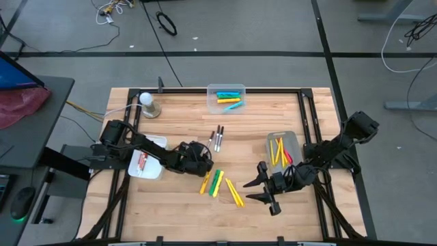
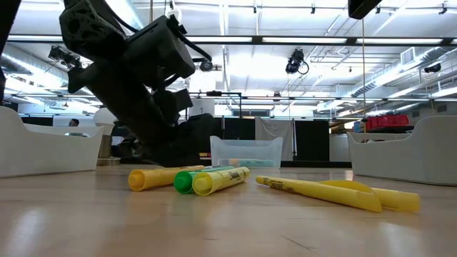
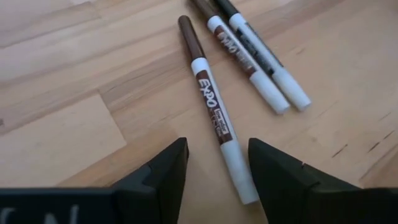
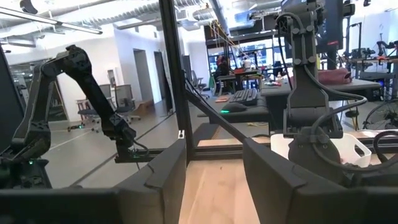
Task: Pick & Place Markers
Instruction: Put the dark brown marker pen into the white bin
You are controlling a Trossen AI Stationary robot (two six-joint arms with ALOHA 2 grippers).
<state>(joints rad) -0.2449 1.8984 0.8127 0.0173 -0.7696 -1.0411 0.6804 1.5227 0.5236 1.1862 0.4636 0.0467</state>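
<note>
- High: my left gripper [image 1: 203, 158] sits low mid-table, just short of the three white markers [image 1: 216, 138] lying lengthwise away from me; yellow and green markers [image 1: 215, 182] fan out nearby. Right gripper [image 1: 265, 186] hovers open, tilted.
- Low: highlighters [image 2: 207, 178] lie flat, caps toward camera.
- Left wrist: fingers [image 3: 168, 171] spread, straddling one white marker's [image 3: 212, 112] end, not touching.
- Right wrist: fingers [image 4: 163, 174] apart, nothing between.

From overhead I see my whole table [image 1: 177, 109]. A table-level camera faces the room. My left wrist camera looks closely down at wood; my right looks level outward.
</note>
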